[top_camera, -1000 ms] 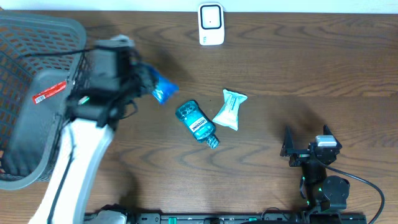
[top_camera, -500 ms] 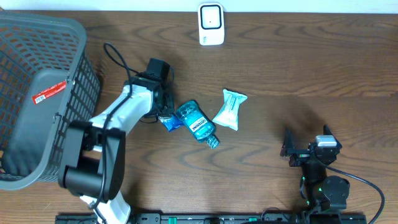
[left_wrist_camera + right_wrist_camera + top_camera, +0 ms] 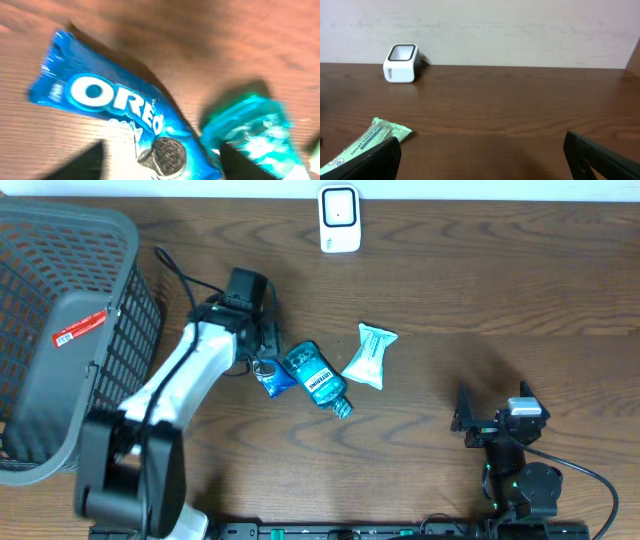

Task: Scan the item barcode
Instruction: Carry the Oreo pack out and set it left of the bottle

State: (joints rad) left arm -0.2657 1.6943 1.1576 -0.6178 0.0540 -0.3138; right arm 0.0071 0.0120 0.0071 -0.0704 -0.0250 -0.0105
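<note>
From overhead, the left arm reaches across the tabletop (image 3: 480,290), and the left end effector (image 3: 262,364) sits directly over a blue Oreo packet (image 3: 274,380). The packet lies flat, just beside a teal mouthwash bottle (image 3: 317,375). A pale wipes pack (image 3: 368,357) rests near the bottle's other side. The white scanner (image 3: 339,218) stands at the far edge, well apart from the packet. A grey mesh basket (image 3: 130,300) occupies the left end. The right end effector (image 3: 493,412) sits near the front right, away from all the items.

The left wrist camera is blurred. It shows the Oreo packet lying diagonally on the wood, with the bottle's teal body to its right. The two dark fingers (image 3: 85,160) appear spread on either side of the packet's lower end rather than pinching it.

The right wrist camera shows that end effector's fingers spread wide with nothing between them. The wipes pack is at lower left and the scanner stands far back.
</note>
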